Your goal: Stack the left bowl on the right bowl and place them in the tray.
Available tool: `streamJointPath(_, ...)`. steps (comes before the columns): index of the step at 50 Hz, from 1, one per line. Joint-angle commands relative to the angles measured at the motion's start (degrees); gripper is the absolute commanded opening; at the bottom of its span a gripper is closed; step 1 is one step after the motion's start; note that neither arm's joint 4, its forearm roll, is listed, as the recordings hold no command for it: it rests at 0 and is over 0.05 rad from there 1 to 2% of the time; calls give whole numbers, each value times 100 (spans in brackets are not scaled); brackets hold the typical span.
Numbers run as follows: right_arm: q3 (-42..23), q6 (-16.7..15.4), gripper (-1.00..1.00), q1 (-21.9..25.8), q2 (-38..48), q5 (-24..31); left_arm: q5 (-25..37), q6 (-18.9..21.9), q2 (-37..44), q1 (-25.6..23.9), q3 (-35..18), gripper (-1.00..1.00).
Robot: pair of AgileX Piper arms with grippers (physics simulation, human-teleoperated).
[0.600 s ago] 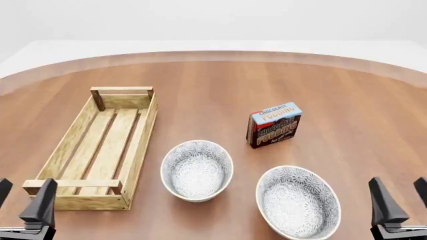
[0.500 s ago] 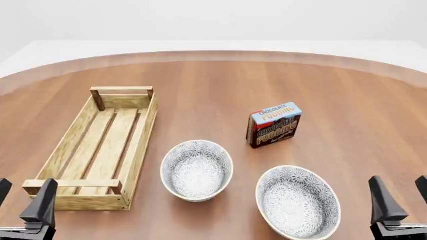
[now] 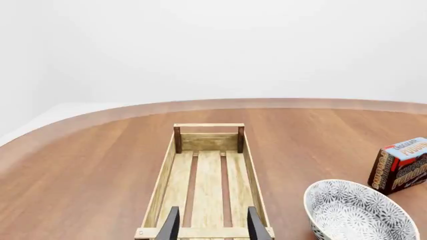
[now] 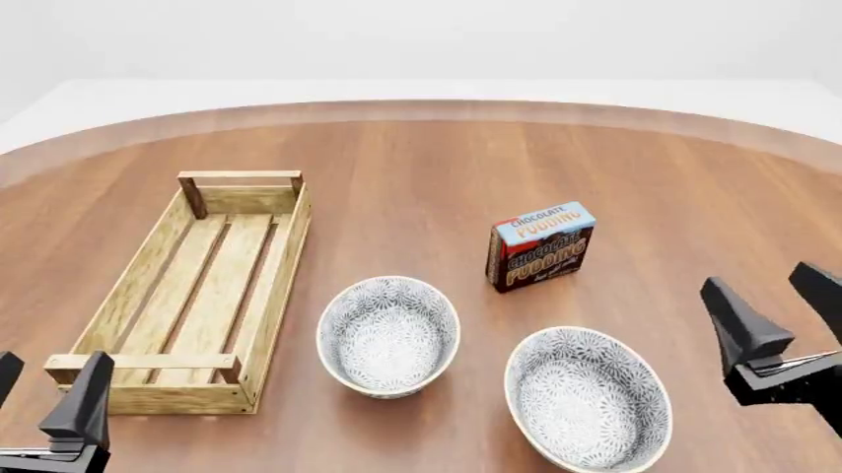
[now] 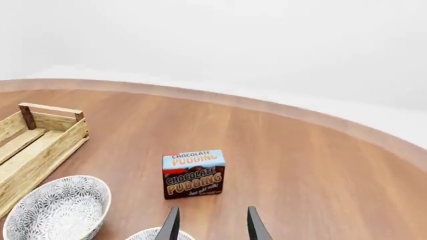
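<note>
- left bowl (image 4: 388,335) sits just beside tray (image 4: 197,286), nearer the left hand (image 4: 46,399) — fingers spread, empty
- right hand (image 4: 776,310) — spread, empty, flanks right bowl (image 4: 589,397)

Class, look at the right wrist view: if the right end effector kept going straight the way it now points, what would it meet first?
Probably the chocolate pudding box, which stands upright almost dead ahead of the open right end effector. The right bowl's rim sits just beneath the fingertips, so a lower path might clip it first; depth is unclear.

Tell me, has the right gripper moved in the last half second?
Yes. In the front view the right gripper has risen and shifted left, toward the chocolate pudding box; it now sits beside the right bowl, jaws open.
</note>
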Motion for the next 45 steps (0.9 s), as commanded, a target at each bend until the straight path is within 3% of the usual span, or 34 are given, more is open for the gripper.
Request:
streamJointPath(1,-1717,-132,100,983,2012,512,0,0,0,0,0,100)
streamJointPath(7,-2677,-226,100,1457,3040,1038,0,0,0,0,0,100)
streamJointPath(14,-3419,-518,100,1676,3866,1410,0,0,0,0,0,100)
streamJointPath(22,-4028,-618,100,2068,4833,1616,0,0,0,0,0,100)
streamJointPath(34,-4747,-436,100,2504,6303,1900,0,0,0,0,0,100)
streamJointPath(45,-4915,-175,100,2660,6817,1802,0,0,0,0,0,100)
